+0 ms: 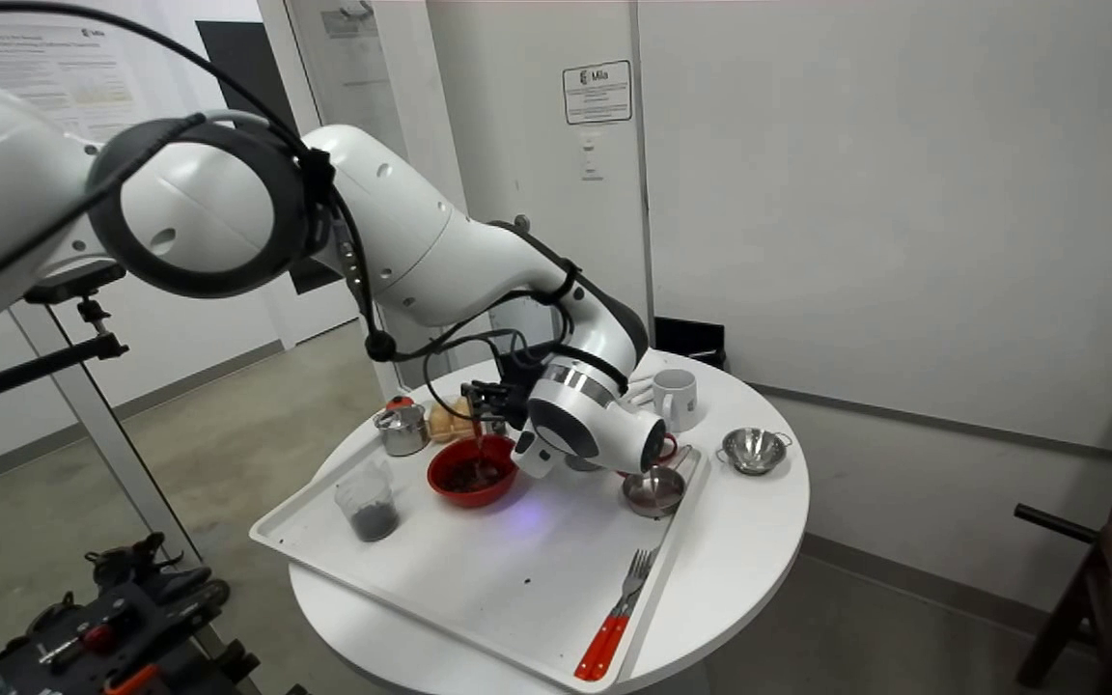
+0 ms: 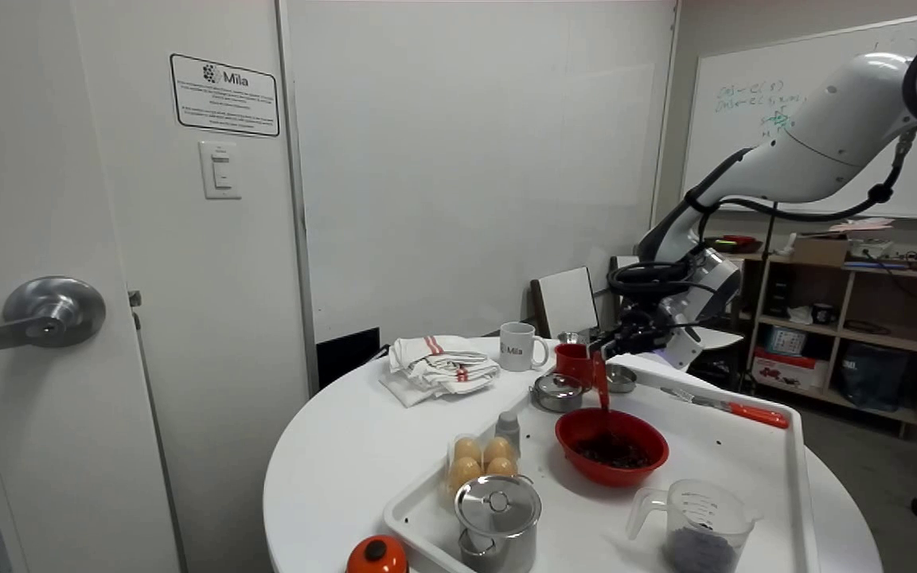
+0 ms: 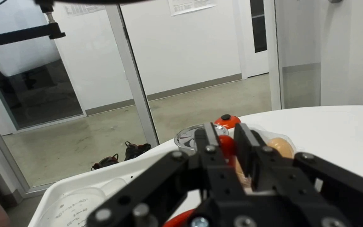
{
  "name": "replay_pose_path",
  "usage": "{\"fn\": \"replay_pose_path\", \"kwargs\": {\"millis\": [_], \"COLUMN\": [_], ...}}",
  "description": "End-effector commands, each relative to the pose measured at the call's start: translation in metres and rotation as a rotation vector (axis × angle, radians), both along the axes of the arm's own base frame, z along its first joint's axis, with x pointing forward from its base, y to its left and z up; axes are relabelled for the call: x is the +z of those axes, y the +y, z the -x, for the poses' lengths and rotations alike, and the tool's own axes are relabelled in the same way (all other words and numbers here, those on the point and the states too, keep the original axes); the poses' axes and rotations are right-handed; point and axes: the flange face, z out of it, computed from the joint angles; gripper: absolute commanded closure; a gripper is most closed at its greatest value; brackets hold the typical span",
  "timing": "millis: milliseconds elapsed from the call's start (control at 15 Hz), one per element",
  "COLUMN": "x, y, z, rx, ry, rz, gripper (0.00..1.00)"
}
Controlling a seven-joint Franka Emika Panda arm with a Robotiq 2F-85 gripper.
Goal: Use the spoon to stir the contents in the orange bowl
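The claw (image 3: pixel 226 138) clamps the spoon (image 2: pixel 601 382), its head apparently in the orange bowl (image 2: pixel 616 477). Stirring step, I'd say; next, slow circles.

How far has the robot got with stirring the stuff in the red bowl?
Looks done: the end effector grips the spoon by its red handle, and the spoon reaches down into the red bowl. In hand: probably stirring the dark bits there, though I can't see movement. Left: likely finishing the stirring and taking the spoon out, since it's in the bowl.
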Motion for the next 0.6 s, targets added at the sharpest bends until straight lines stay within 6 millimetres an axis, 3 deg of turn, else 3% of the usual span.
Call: {"fn": "replay_pose_path", "kwargs": {"millis": [0,333,533], "x": [0.005,0.009,0.012], "y": [0.031,0.085,0.101], "z": [0.009,0.006,0.000], "rx": [0.086,0.234,0.263], "ry": [0.002,0.012,0.007], "rz": [-0.013,-0.009,-0.008], "gripper": [0.95,0.95,0.95]}}
